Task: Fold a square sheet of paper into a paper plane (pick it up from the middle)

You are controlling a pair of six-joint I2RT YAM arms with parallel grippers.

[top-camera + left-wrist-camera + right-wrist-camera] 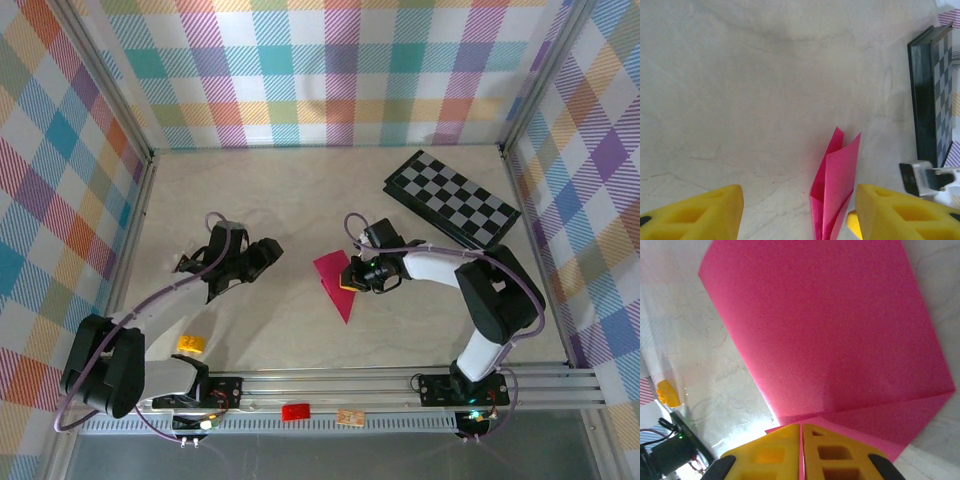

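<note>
My right gripper (pixel 801 442) is clamped on the paper plane (pixel 825 330) near the middle of the tabletop (pixel 260 190); my left gripper (pixel 797 197) hangs beside it, jaws apart, empty

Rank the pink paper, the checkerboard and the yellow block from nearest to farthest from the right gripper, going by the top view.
1. pink paper: mid-table, pinched in the right gripper itself.
2. checkerboard: farther back, toward the right wall.
3. yellow block: across on the near left, by the left arm's base.
</note>
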